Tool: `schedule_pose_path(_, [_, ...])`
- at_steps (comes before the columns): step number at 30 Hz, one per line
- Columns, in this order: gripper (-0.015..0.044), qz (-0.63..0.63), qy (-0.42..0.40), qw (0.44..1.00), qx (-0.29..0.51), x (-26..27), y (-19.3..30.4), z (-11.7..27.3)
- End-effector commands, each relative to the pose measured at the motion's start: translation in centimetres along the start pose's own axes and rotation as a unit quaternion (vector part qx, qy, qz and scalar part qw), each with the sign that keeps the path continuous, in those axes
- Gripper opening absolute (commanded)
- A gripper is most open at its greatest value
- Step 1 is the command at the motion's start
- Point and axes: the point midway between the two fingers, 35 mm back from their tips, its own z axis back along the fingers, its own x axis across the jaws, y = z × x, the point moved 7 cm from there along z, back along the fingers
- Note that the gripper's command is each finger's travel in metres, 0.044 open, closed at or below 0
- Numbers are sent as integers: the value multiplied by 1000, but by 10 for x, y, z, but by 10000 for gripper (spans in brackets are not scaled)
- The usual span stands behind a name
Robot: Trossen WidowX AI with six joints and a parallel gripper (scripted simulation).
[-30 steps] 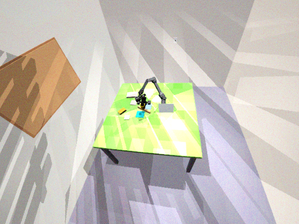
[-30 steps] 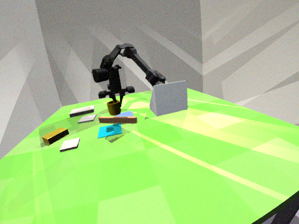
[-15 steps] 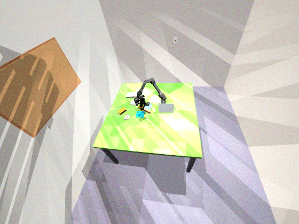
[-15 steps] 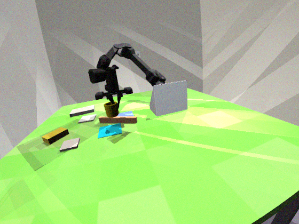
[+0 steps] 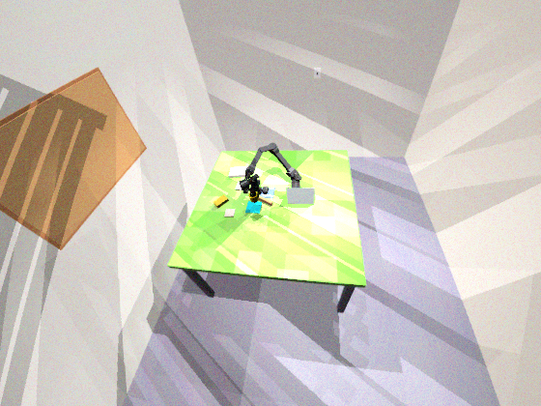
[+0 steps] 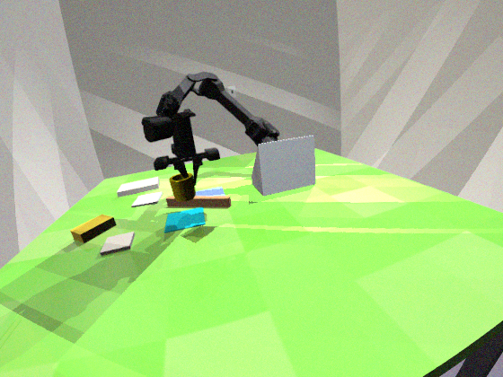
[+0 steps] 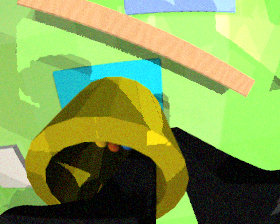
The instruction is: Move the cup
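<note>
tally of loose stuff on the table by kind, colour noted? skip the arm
Cup: 1, yellow cup, held in the gripper
Pads: 2, cyan pad, pale blue pad
Bars/blocks: 2, brown bar, orange-yellow block
Flat pale tiles: 3
Grey wedge: 1
Total: 9
Marble count inside the cup can't be told.

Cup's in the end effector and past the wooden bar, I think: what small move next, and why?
Probably a short carry forward, keeping the cup upright. The end effector grips its rim, and in the wrist view the cyan pad shows beyond the cup, only partly beneath it, so lowering now looks early.
</note>
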Motion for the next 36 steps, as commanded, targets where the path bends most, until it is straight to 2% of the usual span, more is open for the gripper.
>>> schedule_pose_path(1, [0, -3, -1, 1000, 3, 4, 7, 2])
schedule_pose_path(14, [0, -4, -1, 1000, 3, 12, 21, 0])
schedule_pose_path(36, [0, -4, -1, 1000, 3, 13, 23, -39])
